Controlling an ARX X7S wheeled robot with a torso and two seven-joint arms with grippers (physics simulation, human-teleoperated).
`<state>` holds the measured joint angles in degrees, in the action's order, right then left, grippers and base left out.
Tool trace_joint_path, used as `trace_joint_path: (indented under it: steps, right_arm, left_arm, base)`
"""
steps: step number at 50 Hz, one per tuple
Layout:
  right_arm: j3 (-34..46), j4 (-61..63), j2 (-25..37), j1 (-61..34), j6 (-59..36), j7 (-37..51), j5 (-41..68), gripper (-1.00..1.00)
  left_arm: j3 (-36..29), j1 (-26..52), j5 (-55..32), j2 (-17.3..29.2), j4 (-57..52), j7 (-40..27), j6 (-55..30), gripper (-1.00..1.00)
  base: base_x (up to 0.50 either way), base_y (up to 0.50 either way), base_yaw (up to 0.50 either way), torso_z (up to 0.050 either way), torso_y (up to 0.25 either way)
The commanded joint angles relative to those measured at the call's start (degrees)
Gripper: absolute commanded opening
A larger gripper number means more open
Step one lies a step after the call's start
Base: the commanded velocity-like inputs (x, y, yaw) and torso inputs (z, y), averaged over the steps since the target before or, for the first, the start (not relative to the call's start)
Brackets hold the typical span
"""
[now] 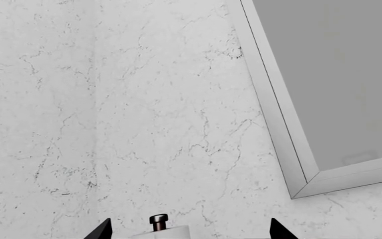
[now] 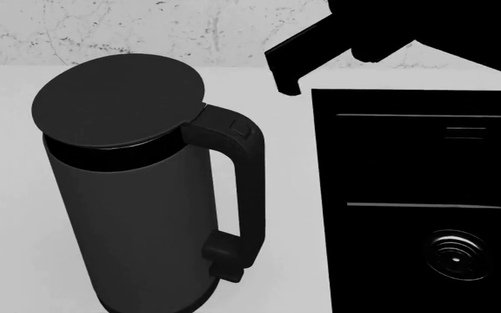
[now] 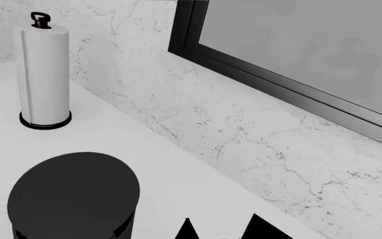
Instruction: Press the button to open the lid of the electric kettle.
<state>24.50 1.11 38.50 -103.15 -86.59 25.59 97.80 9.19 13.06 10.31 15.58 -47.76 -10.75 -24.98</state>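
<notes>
Lid (image 2: 118,98) shut on electric kettle (image 2: 137,215); button (image 2: 242,129) untouched. Right gripper (image 3: 218,230) cropped, seemingly spread; left gripper (image 1: 189,230) tips apart.

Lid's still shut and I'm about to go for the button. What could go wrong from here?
The button is small and flush on the handle top; a miss could land on the lid instead.
A sideways push might tip the tall electric kettle.
The black sink lies close beside the handle, and the right gripper's tips barely show.
</notes>
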Motion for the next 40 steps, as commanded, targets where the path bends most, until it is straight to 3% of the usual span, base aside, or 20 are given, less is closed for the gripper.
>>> trace_joint_path:
  steps: [1,5,8,27,40]
  right_arm:
    - [1.9,-1.7,-2.5,-4.0,-1.1,-6.2,2.8,-1.0]
    - [4.7,7.0,-1.5,-3.6,2.7,-27.4,-12.1,-1.0]
    - [7.1,4.8,-1.7,-3.8,4.0,-32.4,-15.7,-1.0]
    - [6.9,11.2,1.8,4.4,6.7,-29.9,-12.1,-1.0]
    - [8.5,11.9,3.2,7.1,8.7,-31.3,-15.4,-1.0]
  left_arm:
    - [0.2,0.0,1.8,-1.2,-0.3,0.6,-0.8,1.0]
    - [-0.2,-0.1,2.0,-1.1,-0.2,0.5,-0.6,1.0]
    - [-0.6,-0.2,2.2,-0.9,0.1,0.4,-0.3,1.0]
    - [-2.0,-0.6,2.5,-0.5,1.8,-0.4,1.2,1.0]
    - [-2.3,-0.6,2.6,-0.3,1.5,-0.6,0.7,1.0]
  base:
    - [0.0,0.0,0.0,0.0,0.0]
    - [0.0,0.0,0.0,0.0,0.0]
    - [0.0,0.0,0.0,0.0,0.0]
    - [0.0,0.0,0.0,0.0,0.0]
    - [0.0,0.0,0.0,0.0,0.0]
